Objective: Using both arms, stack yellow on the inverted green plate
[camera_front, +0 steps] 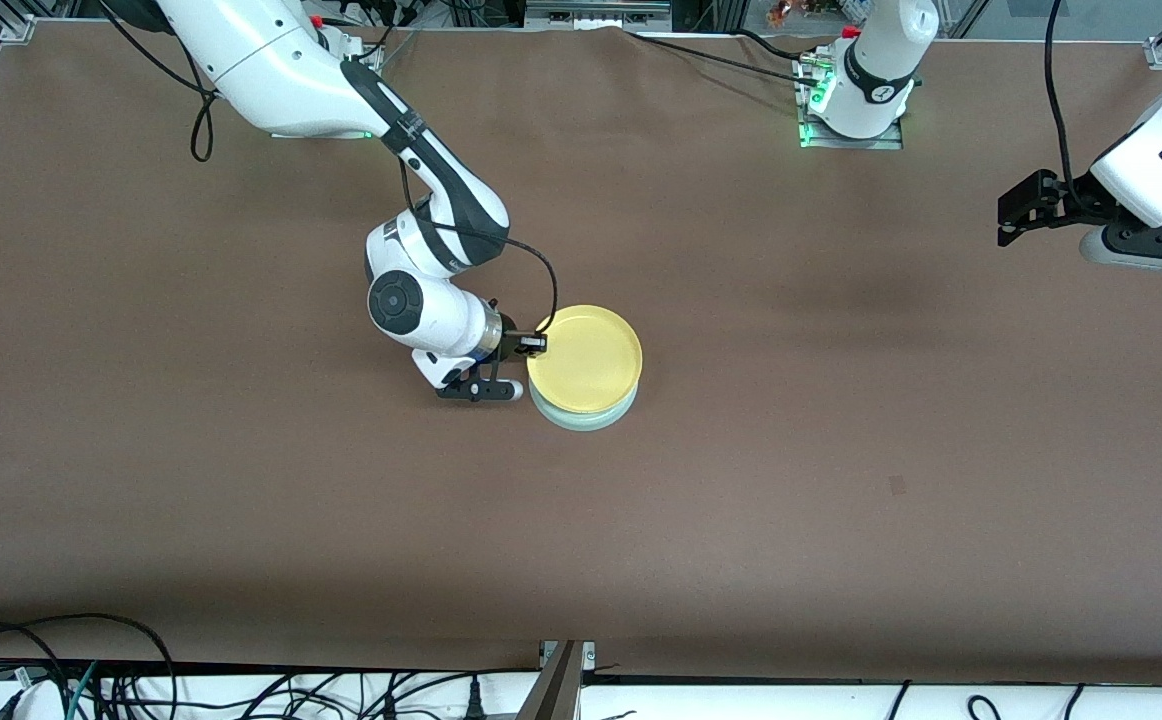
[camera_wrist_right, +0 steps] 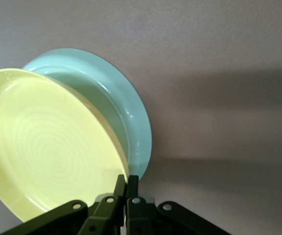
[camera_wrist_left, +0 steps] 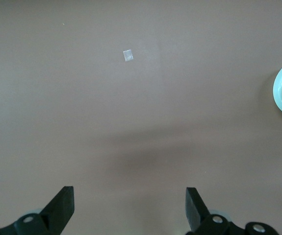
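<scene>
Yellow, the small round shallow plate (camera_front: 586, 358) of plain bright plastic-looking material with a low raised rim, is pinched at its edge by the right gripper (camera_front: 535, 343), whose black fingers (camera_wrist_right: 126, 188) are clamped together on the rim at the right arm's side of the plate. In the right wrist view the plate hangs open side up and tilted, directly over the pale mint green round plate (camera_wrist_right: 128, 122), which lies on the brown table (camera_front: 841, 450) near its middle. From the front view the green plate (camera_front: 581, 418) shows only as a crescent along the yellow plate's nearer edge, so the two are nearly lined up. Whether the green plate is upside down and whether the yellow one already touches it, I cannot tell.

Judged from this, the placing step is in hand: yellow is being carried or lowered onto green. The next move calls for levelling the yellow plate, easing it down until it rests on the green one, then parting the fingers without dragging the rim sideways, since a smooth plate on a smooth back may slide.

Farther out, the left gripper (camera_front: 1026, 208) waits above bare table at the left arm's end, well apart from the plates, its fingers (camera_wrist_left: 62, 205) spread wide and holding nothing. A small pale scrap (camera_wrist_left: 128, 56) lies on the table beneath it.
</scene>
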Robot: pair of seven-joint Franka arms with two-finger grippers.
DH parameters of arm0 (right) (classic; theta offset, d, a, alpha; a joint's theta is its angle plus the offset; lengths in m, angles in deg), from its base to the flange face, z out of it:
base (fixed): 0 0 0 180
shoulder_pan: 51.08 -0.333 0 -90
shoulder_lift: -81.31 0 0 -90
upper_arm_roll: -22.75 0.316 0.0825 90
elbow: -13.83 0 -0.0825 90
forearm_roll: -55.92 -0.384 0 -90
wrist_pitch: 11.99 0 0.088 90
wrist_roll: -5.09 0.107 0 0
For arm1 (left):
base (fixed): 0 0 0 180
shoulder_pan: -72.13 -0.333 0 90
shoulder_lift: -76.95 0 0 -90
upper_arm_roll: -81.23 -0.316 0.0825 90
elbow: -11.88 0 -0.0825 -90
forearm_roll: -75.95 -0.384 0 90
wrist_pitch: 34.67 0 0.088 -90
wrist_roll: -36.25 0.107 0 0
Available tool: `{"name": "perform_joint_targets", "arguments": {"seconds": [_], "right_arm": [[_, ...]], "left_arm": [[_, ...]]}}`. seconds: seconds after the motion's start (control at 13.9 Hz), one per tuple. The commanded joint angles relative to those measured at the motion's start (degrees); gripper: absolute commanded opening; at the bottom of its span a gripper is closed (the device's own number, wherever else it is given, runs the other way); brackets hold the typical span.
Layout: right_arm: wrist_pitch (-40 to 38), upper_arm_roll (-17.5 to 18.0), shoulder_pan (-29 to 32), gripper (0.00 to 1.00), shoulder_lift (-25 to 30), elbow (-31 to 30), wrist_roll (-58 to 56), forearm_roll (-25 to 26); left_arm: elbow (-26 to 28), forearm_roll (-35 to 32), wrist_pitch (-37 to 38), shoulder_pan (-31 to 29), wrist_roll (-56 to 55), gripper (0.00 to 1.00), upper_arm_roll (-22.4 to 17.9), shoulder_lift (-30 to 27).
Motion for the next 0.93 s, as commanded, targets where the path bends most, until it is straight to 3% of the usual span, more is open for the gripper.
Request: {"name": "perform_joint_targets", "arguments": {"seconds": [0.0, 0.07, 0.36, 0.72, 0.86], "right_arm": [[0.65, -0.32, -0.41, 0.19, -1.36, 1.43, -0.31, -1.41], [1.01, -0.32, -0.93, 0.99, -1.36, 1.69, -0.48, -1.06], [-0.65, -1.20, -0.76, 1.00, 2.05, 3.98, -1.01, -0.79], [-16.35, -12.08, -0.67, 1.00, 13.64, 3.98, -4.15, 0.00], [-23.92, -17.26, -0.67, 1.00, 18.65, 3.98, -7.85, 5.68]], "left_arm": [[0.29, -1.24, -0.57, 0.21, 1.20, 1.00, -0.17, -0.29], [0.38, -1.24, -0.57, 0.12, 1.12, 1.00, -0.17, -0.29], [0.29, -0.81, -0.92, 0.21, 1.03, 1.00, -0.17, -0.29], [0.29, -1.07, -0.75, 0.12, 0.24, 1.00, -0.43, -0.47], [-0.14, -0.89, -0.75, 0.12, 0.32, 1.00, -0.87, -0.47]]}}
